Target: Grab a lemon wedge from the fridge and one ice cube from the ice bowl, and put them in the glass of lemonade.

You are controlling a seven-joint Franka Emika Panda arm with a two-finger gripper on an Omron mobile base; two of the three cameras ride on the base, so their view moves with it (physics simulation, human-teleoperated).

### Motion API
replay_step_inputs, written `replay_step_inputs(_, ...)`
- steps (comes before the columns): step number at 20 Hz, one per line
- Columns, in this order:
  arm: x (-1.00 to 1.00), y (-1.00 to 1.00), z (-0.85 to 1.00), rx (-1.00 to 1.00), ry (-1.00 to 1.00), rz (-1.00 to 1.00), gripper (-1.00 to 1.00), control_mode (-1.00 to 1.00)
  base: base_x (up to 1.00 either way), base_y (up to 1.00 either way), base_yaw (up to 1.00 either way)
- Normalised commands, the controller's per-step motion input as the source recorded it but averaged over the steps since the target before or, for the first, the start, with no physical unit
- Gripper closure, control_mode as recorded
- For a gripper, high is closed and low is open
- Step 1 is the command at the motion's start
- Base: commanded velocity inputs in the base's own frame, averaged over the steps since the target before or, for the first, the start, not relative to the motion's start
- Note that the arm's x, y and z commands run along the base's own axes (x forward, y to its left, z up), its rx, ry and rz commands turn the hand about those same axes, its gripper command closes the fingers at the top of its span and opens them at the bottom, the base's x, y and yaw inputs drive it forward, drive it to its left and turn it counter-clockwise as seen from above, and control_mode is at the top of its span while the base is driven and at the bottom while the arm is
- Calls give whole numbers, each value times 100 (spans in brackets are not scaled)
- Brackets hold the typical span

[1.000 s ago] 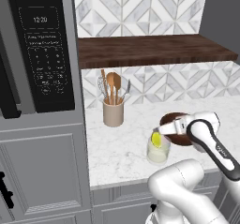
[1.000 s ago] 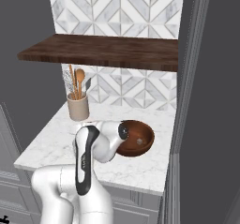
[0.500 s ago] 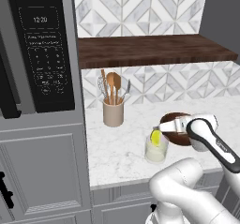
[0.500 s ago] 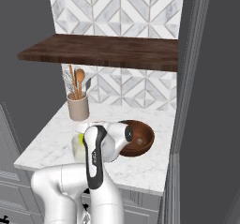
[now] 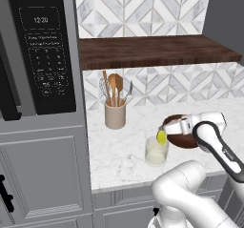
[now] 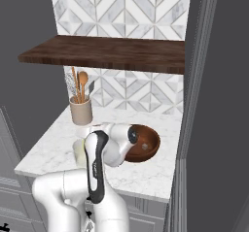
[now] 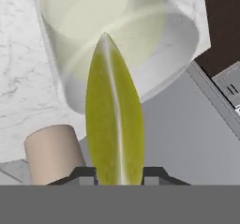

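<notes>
**Wedge held over glass, drop pending**

Fingers [image 7: 119,174] partly closed, pinching the lemon wedge [image 7: 114,120] between them; the wedge sticks out ahead of the tips. In the left base view the wedge [image 5: 162,137] hangs just above the rim of the glass of lemonade [image 5: 156,151], which stands on the marble surface [image 5: 119,148] between the utensil crock [image 5: 115,116] and the ice bowl [image 5: 183,135]. Hand view has the wedge tip over the glass mouth [image 7: 117,35], slightly toward one side.

Risks, as judged: release while off-centre could bounce the wedge off the rim onto the surface. Lowering further could knock the glass and tip it or spill it. The arm's wrist sits close over the ice bowl, so a wide swing might clip it. Ice cube step not yet done.
</notes>
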Motion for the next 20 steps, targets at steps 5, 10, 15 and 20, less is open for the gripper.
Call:
replay_step_inputs(5, -6, -1, -1, -25, -60, 11, 100, -100, 0, 0, 0)
replay_step_inputs(10, 3, -2, -27, -8, -35, 12, 100, -100, 0, 0, 0)
replay_step_inputs(15, 18, 0, -64, -8, -33, 14, 100, -100, 0, 0, 0)
replay_step_inputs(20, 10, 0, -62, -11, -36, 14, 100, -100, 0, 0, 0)
